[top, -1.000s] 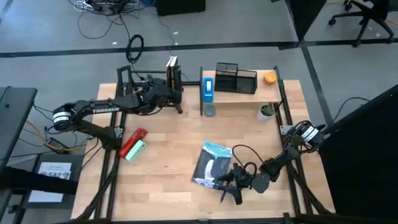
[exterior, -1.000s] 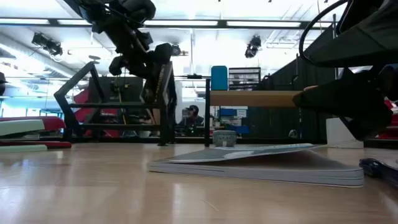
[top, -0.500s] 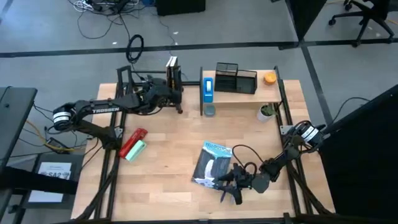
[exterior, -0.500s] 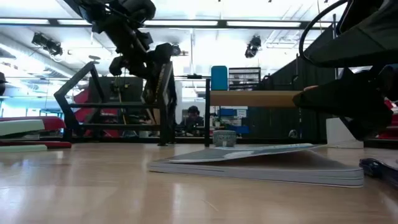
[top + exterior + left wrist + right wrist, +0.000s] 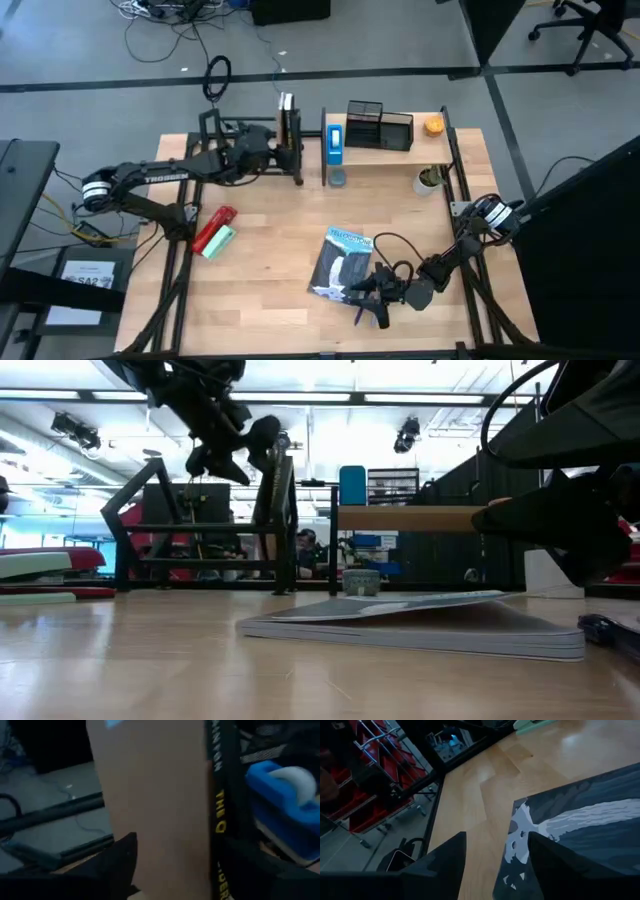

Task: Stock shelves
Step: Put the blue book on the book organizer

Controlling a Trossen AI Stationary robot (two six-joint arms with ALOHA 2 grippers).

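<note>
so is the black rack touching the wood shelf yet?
Apart. The high view shows bare table between the black rack, beside the left gripper, and the wood shelf; the low view shows daylight between their uprights.

Magazine [image 5: 343, 262] lying flat, orange [image 5: 433, 125] (shelf-top), red stapler [image 5: 212, 230]

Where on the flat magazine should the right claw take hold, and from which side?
Grip the magazine at its front edge, nearest the right claw. It lies flat, but the low view shows its cover lifted, leaving a gap for a finger. Approach low from the front.
</note>
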